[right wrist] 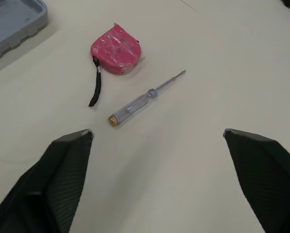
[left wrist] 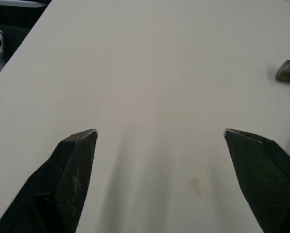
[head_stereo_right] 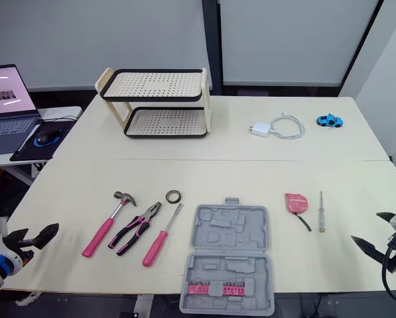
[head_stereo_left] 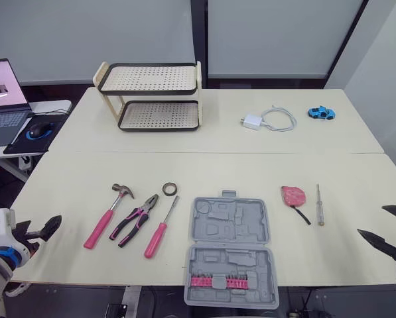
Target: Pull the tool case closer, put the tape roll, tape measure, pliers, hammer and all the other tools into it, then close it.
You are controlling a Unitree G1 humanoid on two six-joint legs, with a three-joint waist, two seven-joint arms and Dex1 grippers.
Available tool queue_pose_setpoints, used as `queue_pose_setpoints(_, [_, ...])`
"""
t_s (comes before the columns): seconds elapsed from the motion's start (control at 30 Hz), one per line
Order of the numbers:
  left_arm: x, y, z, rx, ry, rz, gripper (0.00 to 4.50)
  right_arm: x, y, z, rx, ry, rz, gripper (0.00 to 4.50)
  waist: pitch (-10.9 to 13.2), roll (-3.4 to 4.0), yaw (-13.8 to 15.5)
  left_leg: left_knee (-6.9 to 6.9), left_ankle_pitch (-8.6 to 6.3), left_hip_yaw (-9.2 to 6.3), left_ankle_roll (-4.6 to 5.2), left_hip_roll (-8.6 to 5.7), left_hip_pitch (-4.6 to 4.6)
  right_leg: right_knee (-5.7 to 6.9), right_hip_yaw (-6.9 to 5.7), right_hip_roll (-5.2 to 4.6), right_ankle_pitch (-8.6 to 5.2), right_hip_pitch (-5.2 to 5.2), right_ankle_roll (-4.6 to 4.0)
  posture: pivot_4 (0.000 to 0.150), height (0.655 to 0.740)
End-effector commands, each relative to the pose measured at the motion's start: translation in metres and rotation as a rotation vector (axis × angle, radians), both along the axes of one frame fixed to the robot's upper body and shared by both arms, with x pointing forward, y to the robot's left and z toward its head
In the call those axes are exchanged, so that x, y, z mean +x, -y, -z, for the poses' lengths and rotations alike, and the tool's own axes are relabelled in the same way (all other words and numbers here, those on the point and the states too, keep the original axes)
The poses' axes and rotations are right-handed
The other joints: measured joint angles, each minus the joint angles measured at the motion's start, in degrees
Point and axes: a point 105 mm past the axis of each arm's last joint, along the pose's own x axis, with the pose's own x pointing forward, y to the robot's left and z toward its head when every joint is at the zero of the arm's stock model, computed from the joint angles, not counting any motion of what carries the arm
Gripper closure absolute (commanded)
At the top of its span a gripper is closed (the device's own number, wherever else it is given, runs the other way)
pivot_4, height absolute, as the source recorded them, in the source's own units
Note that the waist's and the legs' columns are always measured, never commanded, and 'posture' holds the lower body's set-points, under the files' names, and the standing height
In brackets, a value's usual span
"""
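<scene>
Jaws spread wide on both sides, nothing held. Left gripper (left wrist: 160,133) hovers over bare bench (head_stereo_left: 184,159) at the near left corner, well apart from the tools. Right gripper (right wrist: 157,131) sits at the near right edge, near the tape measure and the clear screwdriver, touching neither.

Tool case (head_stereo_left: 227,255): grey, open flat, near centre of the bench. Its near half sticks out past the bench's near edge and holds a pink strip of bits (head_stereo_left: 214,281). The moulded slots in the far half are bare.

Left of the case, in a row from left to right:
- hammer (head_stereo_left: 105,218), pink handle, head at the far end
- pliers (head_stereo_left: 134,218), pink and black grips, nose pointing far
- pink-handled screwdriver (head_stereo_left: 160,228), just beside the case
- tape roll (head_stereo_left: 170,189), lying flat just beyond the screwdriver tip

Right of the case:
- tape measure (right wrist: 115,48), pink, black strap trailing toward the near side
- clear screwdriver (right wrist: 144,97), just right of it, not touching

Far side of the bench: two-tier rack (head_stereo_left: 154,96) on the left, white charger with cable (head_stereo_left: 264,120) and blue toy car (head_stereo_left: 322,112) on the right. Laptop (head_stereo_left: 2,99) and mouse (head_stereo_left: 40,129) are on a side table at far left.
</scene>
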Motion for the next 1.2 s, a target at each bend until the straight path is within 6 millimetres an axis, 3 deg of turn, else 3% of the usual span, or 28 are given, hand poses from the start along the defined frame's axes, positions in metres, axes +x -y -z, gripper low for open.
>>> queue_pose_setpoints(0.03, [0.006, 0.002, -0.015, 0.034, 0.047, 0.034, 0.03, 0.003, -0.005, -0.011, -0.016, 0.026, -0.04, 0.0, 0.0, 0.01, -0.05, 0.0, 0.0, 0.0, 0.0, 0.0, 0.0, 0.0, 0.0, 0.0, 0.0, 0.0, 0.0, 0.15, 0.74])
queue_pose_setpoints(0.13, [0.009, 0.006, -0.018, 0.043, 0.045, 0.073, 0.03, 0.007, -0.015, -0.017, -0.007, 0.026, -0.085, 0.0, 0.0, 0.01, -0.12, 0.0, 0.0, 0.01, 0.0, 0.0, 0.0, 0.0, 0.01, 0.0, 0.0, -0.01, 0.0, 0.15, 0.74])
queue_pose_setpoints(0.3, [0.015, 0.037, -0.025, 0.113, -0.016, 0.339, 0.03, 0.018, -0.068, -0.031, 0.055, -0.011, -0.303, 0.0, 0.01, 0.03, -0.48, -0.01, 0.0, 0.01, 0.0, 0.08, 0.01, 0.02, 0.01, 0.04, 0.0, -0.02, -0.01, 0.15, 0.74])
queue_pose_setpoints(0.47, [0.026, 0.082, -0.038, 0.23, -0.079, 0.723, 0.03, 0.024, -0.122, -0.036, 0.103, -0.07, -0.498, 0.0, 0.02, 0.04, -0.2, 0.0, 0.0, -0.01, 0.0, 0.06, -0.03, -0.01, -0.01, 0.05, 0.0, -0.02, -0.01, 0.15, 0.74])
queue_pose_setpoints(0.67, [0.04, 0.119, -0.048, 0.416, -0.118, 1.115, 0.03, 0.026, -0.159, -0.033, 0.12, -0.131, -0.597, 0.0, 0.06, 0.05, 0.26, -0.01, 0.0, 0.0, 0.0, -0.04, -0.13, -0.08, -0.05, -0.03, 0.0, -0.08, -0.01, 0.15, 0.74])
queue_pose_setpoints(0.9, [0.065, 0.152, -0.05, 0.463, -0.102, 1.389, 0.03, 0.035, -0.19, -0.036, 0.163, -0.111, -0.644, 0.0, 0.09, 0.03, -0.31, 0.0, 0.0, 0.02, 0.01, -0.05, -0.18, -0.03, -0.09, 0.08, 0.0, -0.17, -0.01, 0.15, 0.74])
queue_pose_setpoints(1.0, [0.076, 0.162, -0.049, 0.482, -0.084, 1.459, 0.64, 0.037, -0.196, -0.035, 0.165, -0.103, -0.651, 0.0, 0.1, 0.03, -0.36, 0.01, 0.0, 0.02, 0.01, -0.12, -0.2, 0.02, -0.13, 0.12, 0.0, -0.22, -0.01, 0.15, 0.74])
queue_pose_setpoints(1.13, [0.089, 0.18, -0.039, 0.527, -0.091, 1.55, 1.88, 0.038, -0.202, -0.037, 0.173, -0.077, -0.641, 0.0, 0.11, 0.01, -0.41, 0.03, 0.0, 0.0, 0.01, -0.17, -0.22, 0.05, -0.14, 0.18, 0.01, -0.24, -0.01, 0.15, 0.74])
queue_pose_setpoints(1.2, [0.096, 0.188, -0.034, 0.545, -0.099, 1.577, 1.88, 0.04, -0.205, -0.038, 0.174, -0.059, -0.628, 0.0, 0.11, 0.0, -0.41, 0.06, 0.0, -0.01, 0.01, -0.21, -0.22, 0.08, -0.16, 0.19, 0.01, -0.25, 0.0, 0.15, 0.74])
